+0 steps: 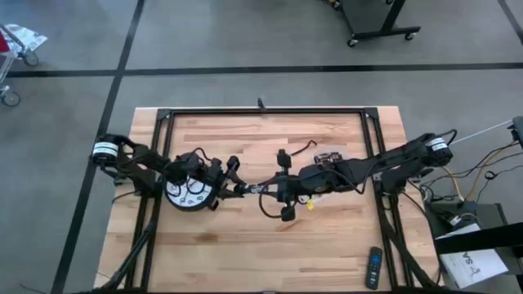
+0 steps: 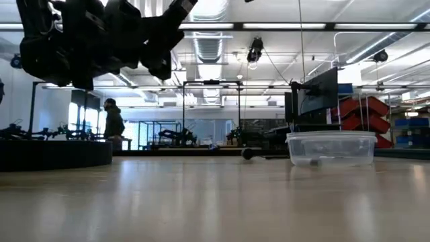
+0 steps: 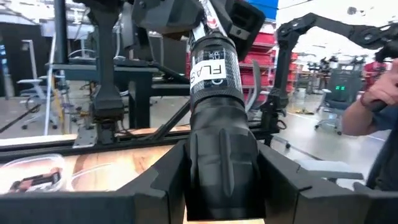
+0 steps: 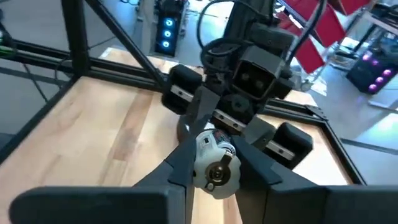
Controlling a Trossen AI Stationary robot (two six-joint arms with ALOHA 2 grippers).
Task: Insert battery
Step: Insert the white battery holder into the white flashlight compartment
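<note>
- Black flashlight (image 3: 219,134) is held above mid-table, between both arms.
- Left gripper (image 3: 221,186) pinches its ribbed body.
- Right gripper (image 4: 214,171) clamps its silver end.
- Clear container (image 2: 330,148) sits apart on the wooden table (image 1: 245,253).

Remote control (image 1: 373,268), clear plastic tub (image 2: 330,148)

The right end effector (image 4: 211,177) occupies the lower centre of the frame, its fingers (image 4: 171,168) closed on a cylindrical flashlight (image 4: 213,163). The left end effector (image 4: 239,93) faces it at upper centre, above the wooden table (image 4: 87,134).
</note>
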